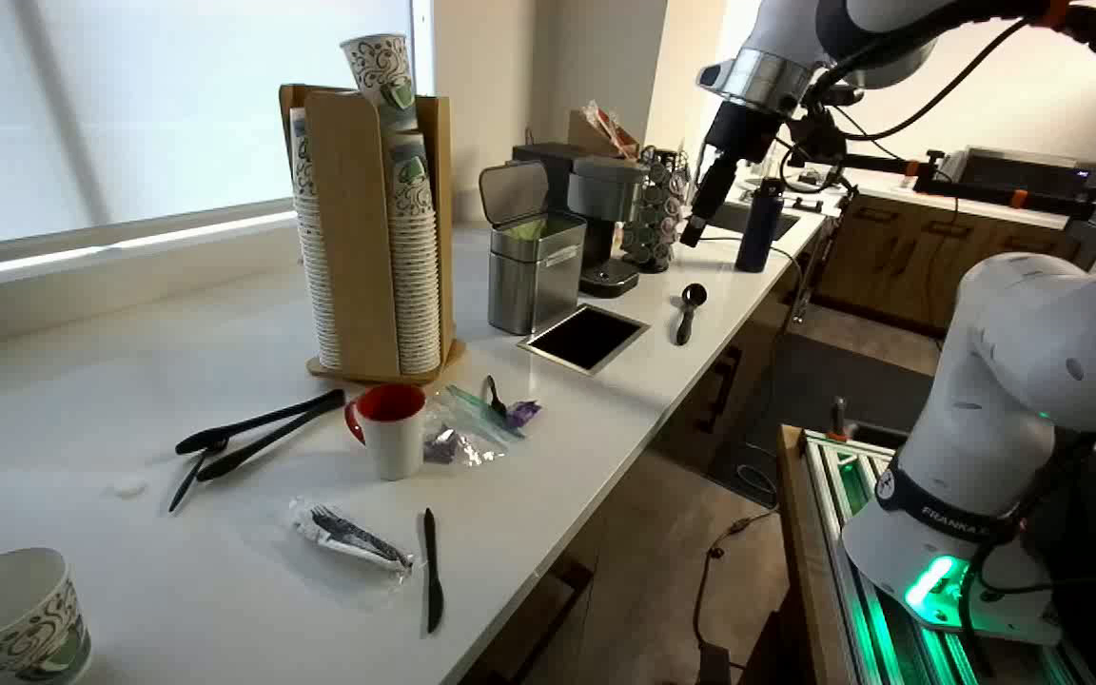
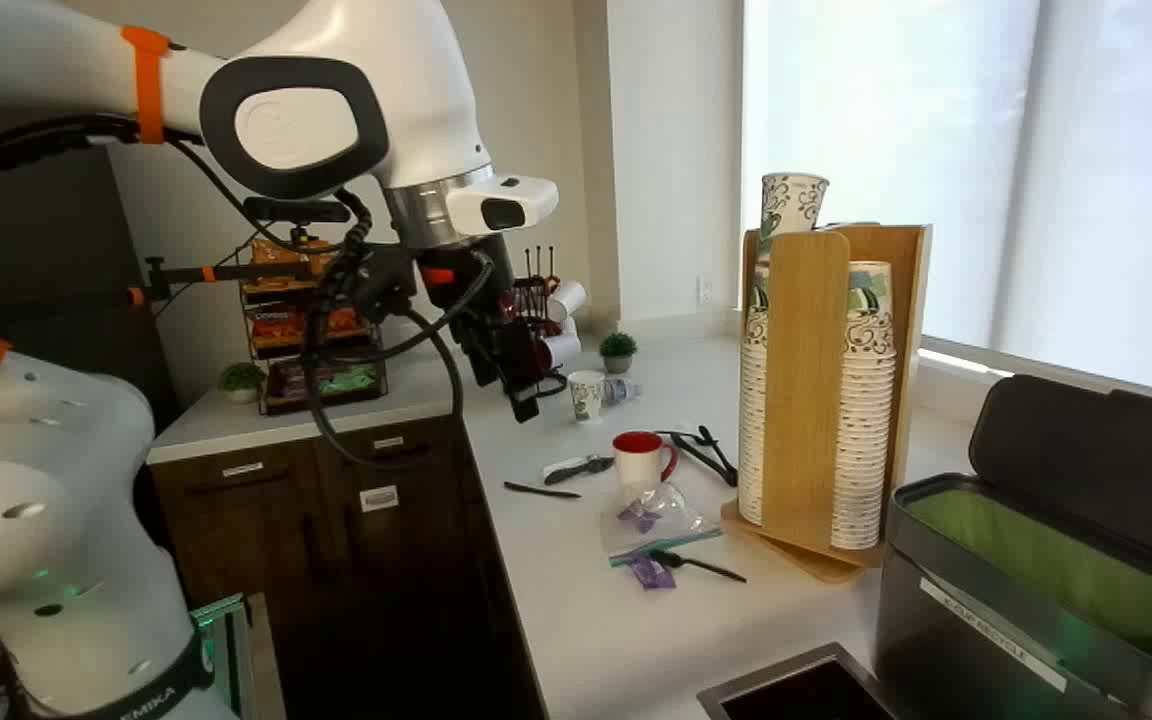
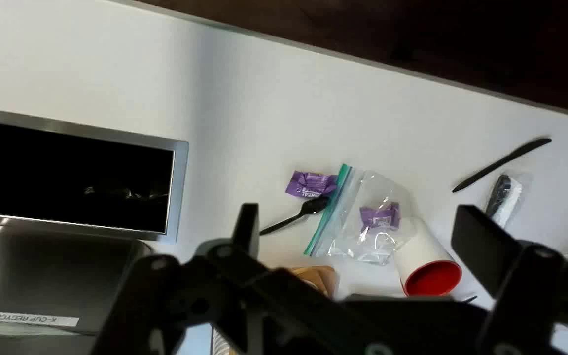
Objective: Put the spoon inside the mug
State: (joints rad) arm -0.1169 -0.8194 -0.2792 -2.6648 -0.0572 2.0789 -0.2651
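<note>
The small white mug [image 1: 398, 449] with a red inside stands upright on the white counter in an exterior view. It also shows in an exterior view [image 2: 639, 468] and in the wrist view [image 3: 424, 256]. No small silvery spoon shows in any view; it is hidden or out of view. A black spoon [image 3: 311, 206] lies beside a clear zip bag and a purple wrapper near the mug; it also shows in both exterior views [image 1: 494, 398] [image 2: 671, 560]. My gripper [image 3: 358, 222] is open and empty, high above the counter, apart from everything; it shows in both exterior views [image 1: 695, 228] [image 2: 506, 392].
The zip bag [image 3: 368, 212] touches the mug's side. A wooden cup rack [image 1: 348, 238], black tongs [image 1: 263, 425], a wrapped utensil [image 1: 348, 538] and a black knife [image 1: 432, 571] are nearby. A recycle bin [image 1: 534, 276] stands beside a counter opening [image 1: 586, 340].
</note>
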